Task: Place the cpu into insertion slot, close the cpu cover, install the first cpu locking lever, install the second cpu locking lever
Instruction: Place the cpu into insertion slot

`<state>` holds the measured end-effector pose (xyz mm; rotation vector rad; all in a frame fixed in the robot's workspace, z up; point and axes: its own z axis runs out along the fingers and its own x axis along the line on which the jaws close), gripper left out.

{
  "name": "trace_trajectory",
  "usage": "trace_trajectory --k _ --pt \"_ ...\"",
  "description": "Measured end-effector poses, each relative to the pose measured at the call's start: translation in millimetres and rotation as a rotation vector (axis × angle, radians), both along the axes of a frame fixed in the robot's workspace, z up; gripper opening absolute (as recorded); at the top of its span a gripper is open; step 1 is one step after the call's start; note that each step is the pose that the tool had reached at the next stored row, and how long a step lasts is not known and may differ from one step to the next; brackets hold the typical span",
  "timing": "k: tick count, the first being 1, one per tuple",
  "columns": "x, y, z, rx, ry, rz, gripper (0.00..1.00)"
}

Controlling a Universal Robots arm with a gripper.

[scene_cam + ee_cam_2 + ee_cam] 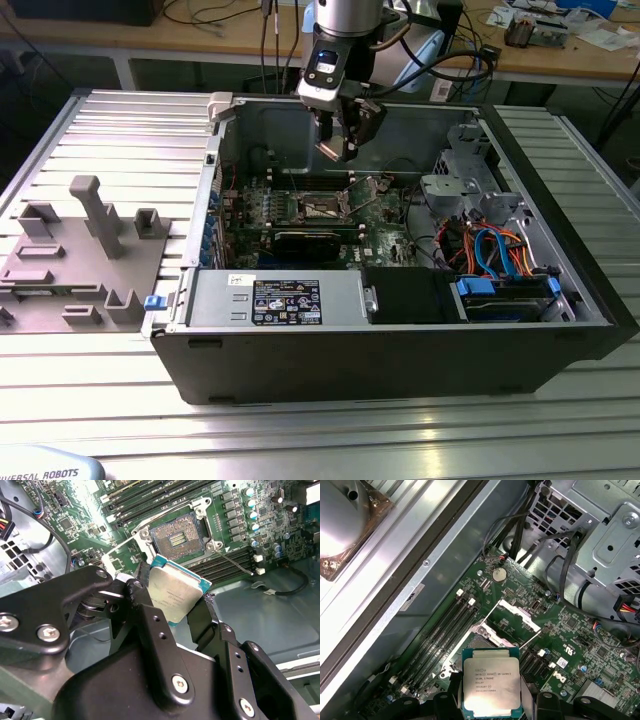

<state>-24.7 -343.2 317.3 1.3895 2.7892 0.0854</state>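
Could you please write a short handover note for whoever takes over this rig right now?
The gripper is shut on the cpu, gripping it by two opposite edges.
The cpu hangs above the insertion slot, not touching it; the slot is open and empty.
The cpu cover is swung up, open.
Done: the cpu is in the grip.
Left: all four steps, since nothing is seated, closed or locked yet.

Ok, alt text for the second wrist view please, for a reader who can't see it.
The gripper grips the cpu by two opposite edges, tilted, above a green motherboard. Just beyond the chip lies the insertion slot, uncovered and empty, its contact field exposed, with long memory slots on either side.
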Motion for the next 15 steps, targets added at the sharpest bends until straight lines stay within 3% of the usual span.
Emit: trace_trajectory --k 15 --pt "0.0 0.0 -0.2 0.0 0.0 -0.018 0.54"
